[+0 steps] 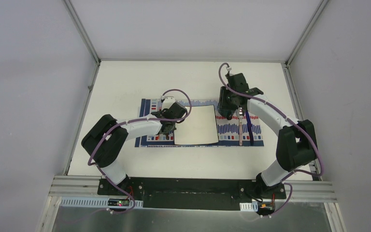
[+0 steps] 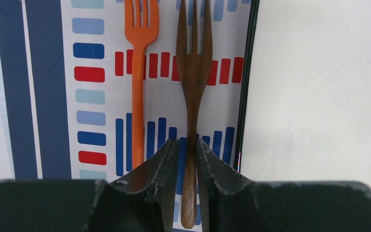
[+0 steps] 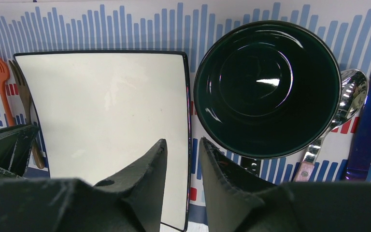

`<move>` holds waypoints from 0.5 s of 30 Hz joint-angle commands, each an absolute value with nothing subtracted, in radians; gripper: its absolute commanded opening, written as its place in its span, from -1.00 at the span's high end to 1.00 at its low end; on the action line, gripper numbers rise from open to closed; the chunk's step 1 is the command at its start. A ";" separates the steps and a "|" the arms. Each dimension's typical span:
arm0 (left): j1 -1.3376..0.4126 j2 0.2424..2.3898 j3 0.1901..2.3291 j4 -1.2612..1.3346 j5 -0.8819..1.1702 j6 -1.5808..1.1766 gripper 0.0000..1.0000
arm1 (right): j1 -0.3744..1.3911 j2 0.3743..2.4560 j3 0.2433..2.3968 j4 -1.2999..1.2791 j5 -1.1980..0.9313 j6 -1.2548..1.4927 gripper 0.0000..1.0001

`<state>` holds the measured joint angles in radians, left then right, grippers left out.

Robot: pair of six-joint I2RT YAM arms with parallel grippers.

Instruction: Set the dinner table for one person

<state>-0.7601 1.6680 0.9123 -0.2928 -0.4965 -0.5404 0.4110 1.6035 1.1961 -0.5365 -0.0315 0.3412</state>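
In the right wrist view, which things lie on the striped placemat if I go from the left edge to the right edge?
orange fork → brown wooden fork → square white plate → dark mug → metal spoon → blue knife

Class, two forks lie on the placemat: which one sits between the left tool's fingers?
The brown wooden fork, nearest the plate; the orange fork lies free beside it.

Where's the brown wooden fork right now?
In the left wrist view, the brown wooden fork lies on the striped placemat, between the orange fork and the white plate, its handle between the fingers of the left hand.
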 commanded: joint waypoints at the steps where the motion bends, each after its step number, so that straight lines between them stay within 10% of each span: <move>1: -0.767 1.651 0.946 -0.309 -0.520 -0.558 0.56 | 0.419 1.608 1.216 -0.513 -0.036 0.330 0.31; 12: -0.767 1.630 0.954 -0.321 -0.515 -0.557 0.56 | 0.422 1.610 1.218 -0.514 -0.039 0.328 0.31; 15: -0.768 1.593 0.952 -0.324 -0.516 -0.551 0.29 | 0.425 1.616 1.220 -0.514 -0.041 0.327 0.31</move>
<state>-0.7601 1.6657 0.9211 -0.3180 -0.4965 -0.5392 0.4164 1.6135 1.1961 -0.5365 -0.0319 0.3405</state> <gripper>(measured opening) 0.294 0.347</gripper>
